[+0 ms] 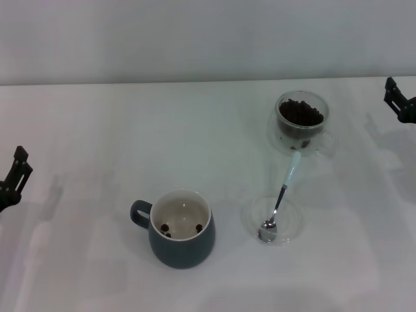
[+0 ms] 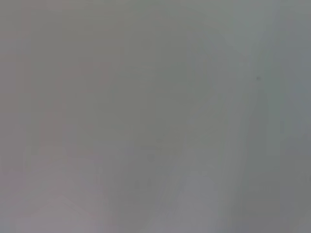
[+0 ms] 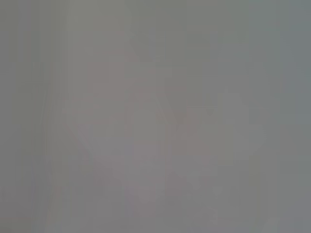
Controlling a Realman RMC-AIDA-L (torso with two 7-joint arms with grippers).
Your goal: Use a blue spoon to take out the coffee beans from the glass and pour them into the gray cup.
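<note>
A flat clear glass saucer (image 1: pixel 290 224) sits on the white table (image 1: pixel 97 130), toward the right part of the near edge. A pale wall (image 1: pixel 195 39) rises behind the far edge.

The white tabletop (image 1: pixel 97 130) carries the gray cup (image 1: pixel 182 239) near its front edge. A clear saucer (image 1: pixel 292 224) sits just right of it, and the glass (image 1: pixel 301 120) stands toward the far right corner.

Looks like a lab or test bench, not a home kitchen: plain white table (image 1: pixel 97 130) against a bare pale wall (image 1: pixel 195 39), no furnishings or clutter. Only staged props on it, a gray cup (image 1: pixel 182 244), a glass (image 1: pixel 301 120), a spoon (image 1: pixel 279 205) on a clear saucer (image 1: pixel 296 224)
</note>
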